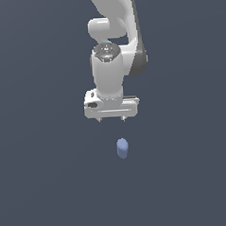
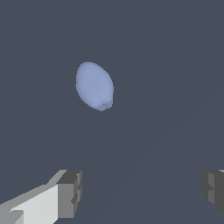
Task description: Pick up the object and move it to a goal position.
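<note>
I have the claw [image 1: 112,118] spread wide, nothing between its fingers [image 2: 70,192]. It hangs above the dark bench [image 1: 43,185], pointing down. The object [image 1: 122,148], a small light blue-purple cylinder with a rounded top, stands upright on the bench, below the claw and apart from it. On my wrist view the object [image 2: 94,85] lies clear of both fingertips, untouched.

White arm [image 1: 114,34] hanging straight down, gripper [image 1: 111,119] pointing downward, jaws spread wide (nothing between them)
</note>
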`<state>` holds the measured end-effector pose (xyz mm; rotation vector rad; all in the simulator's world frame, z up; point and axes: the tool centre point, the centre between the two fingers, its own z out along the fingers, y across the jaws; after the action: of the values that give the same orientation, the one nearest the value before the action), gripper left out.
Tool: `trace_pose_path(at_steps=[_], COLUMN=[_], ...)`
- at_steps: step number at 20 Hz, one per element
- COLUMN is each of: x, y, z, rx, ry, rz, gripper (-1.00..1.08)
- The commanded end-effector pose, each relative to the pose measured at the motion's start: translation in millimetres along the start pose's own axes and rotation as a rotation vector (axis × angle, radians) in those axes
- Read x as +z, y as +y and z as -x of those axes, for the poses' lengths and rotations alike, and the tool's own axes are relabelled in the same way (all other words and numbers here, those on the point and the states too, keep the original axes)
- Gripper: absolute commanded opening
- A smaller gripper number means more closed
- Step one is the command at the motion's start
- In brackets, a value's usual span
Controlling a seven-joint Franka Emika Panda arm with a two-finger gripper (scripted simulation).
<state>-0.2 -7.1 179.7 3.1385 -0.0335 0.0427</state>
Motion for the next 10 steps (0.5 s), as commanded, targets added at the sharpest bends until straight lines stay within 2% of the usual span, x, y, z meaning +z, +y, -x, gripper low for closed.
trace_pose_path(at_steps=[1,10], x=[0.0,2.8], y=[0.0,-9.0], z=[0.0,0.8], rx=[0.000,-0.050], ry=[0.000,0.002], rz=[0.000,0.001], gripper=[1.00,1.00])
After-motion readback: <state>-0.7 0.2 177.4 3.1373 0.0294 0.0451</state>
